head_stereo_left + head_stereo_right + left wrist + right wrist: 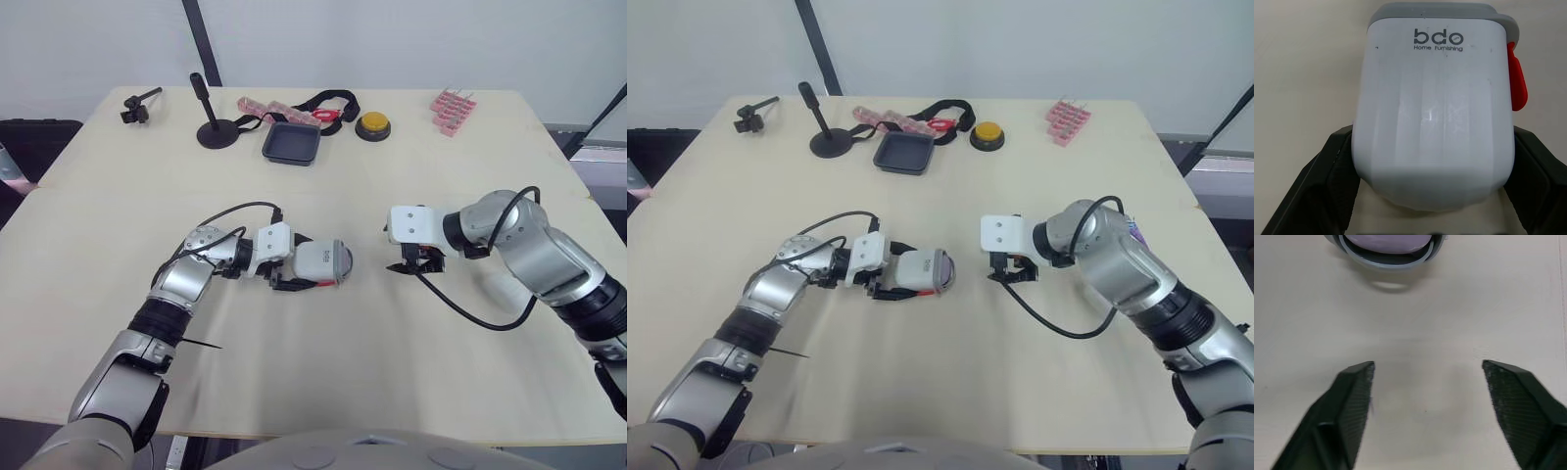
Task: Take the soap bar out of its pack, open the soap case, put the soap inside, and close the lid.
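My left gripper [292, 268] is shut on the soap case [321, 262], a white box with a grey end and a red latch [1516, 78]. It holds the case on its side just over the table, left of centre. The black fingers [1334, 161] press both sides of the case [1432, 112]. A little to the right, my right gripper [416, 262] stands open and holds nothing, low over the table and facing the case. In the right wrist view the case's grey-rimmed end [1388, 257] shows lilac soap [1388, 241] inside. I cannot tell how the lid stands.
Along the far edge stand a black post on a round base [214, 127], a dark square tray [291, 143], a yellow button [373, 124], a black strap [328, 101], pink packs [452, 111] and a small black clamp [137, 106]. Bare tabletop [362, 362] lies in front of both grippers.
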Controlling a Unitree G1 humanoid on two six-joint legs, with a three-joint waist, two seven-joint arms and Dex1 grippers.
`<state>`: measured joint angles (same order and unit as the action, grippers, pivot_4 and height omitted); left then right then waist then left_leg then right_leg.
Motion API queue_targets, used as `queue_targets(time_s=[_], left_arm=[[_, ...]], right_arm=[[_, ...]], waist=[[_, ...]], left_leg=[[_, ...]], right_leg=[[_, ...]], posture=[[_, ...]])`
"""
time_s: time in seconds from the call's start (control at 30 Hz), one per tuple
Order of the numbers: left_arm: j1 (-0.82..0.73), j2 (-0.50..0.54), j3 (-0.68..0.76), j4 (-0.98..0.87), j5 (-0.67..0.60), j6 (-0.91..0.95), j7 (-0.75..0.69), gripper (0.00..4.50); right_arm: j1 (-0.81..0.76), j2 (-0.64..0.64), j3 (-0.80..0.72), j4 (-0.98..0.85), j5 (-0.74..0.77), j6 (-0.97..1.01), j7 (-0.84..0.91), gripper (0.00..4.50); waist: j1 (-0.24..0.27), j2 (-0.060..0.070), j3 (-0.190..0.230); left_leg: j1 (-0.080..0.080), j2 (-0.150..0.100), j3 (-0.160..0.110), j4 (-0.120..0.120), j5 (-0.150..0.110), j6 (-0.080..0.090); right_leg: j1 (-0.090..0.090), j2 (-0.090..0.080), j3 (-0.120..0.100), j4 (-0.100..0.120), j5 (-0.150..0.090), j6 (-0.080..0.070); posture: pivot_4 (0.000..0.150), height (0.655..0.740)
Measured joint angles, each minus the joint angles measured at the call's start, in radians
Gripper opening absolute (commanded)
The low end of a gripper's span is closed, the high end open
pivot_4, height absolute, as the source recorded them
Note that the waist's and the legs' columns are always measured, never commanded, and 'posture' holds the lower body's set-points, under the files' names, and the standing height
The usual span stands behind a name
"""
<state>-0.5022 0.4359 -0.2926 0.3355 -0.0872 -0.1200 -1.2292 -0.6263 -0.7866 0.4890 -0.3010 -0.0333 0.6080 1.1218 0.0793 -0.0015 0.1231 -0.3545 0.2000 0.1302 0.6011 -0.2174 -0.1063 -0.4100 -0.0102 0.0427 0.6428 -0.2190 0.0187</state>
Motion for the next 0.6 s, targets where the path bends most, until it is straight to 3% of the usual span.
queue_targets(time_s=[0.27,0.6], left_arm=[[-0.001,-0.006,0.000,-0.005,-0.001,0.022,0.004,3.50],[-0.002,-0.036,-0.003,-0.037,-0.001,0.050,0.009,3.50]], right_arm=[[0.012,0.008,0.056,-0.035,-0.002,0.038,0.029,0.04],[-0.009,0.079,0.080,-0.038,-0.002,0.100,0.026,0.04]], waist=[[0.003,0.000,0.000],[0.003,0.000,0.000]], left_leg=[[0.000,0.000,0.000,0.000,0.000,0.000],[-0.001,0.000,0.000,0.000,0.000,0.000]], right_leg=[[0.000,0.000,0.000,0.000,0.000,0.000],[0.000,0.000,0.000,0.000,0.000,0.000]], posture=[[0.150,0.7400],[0.150,0.7400]])
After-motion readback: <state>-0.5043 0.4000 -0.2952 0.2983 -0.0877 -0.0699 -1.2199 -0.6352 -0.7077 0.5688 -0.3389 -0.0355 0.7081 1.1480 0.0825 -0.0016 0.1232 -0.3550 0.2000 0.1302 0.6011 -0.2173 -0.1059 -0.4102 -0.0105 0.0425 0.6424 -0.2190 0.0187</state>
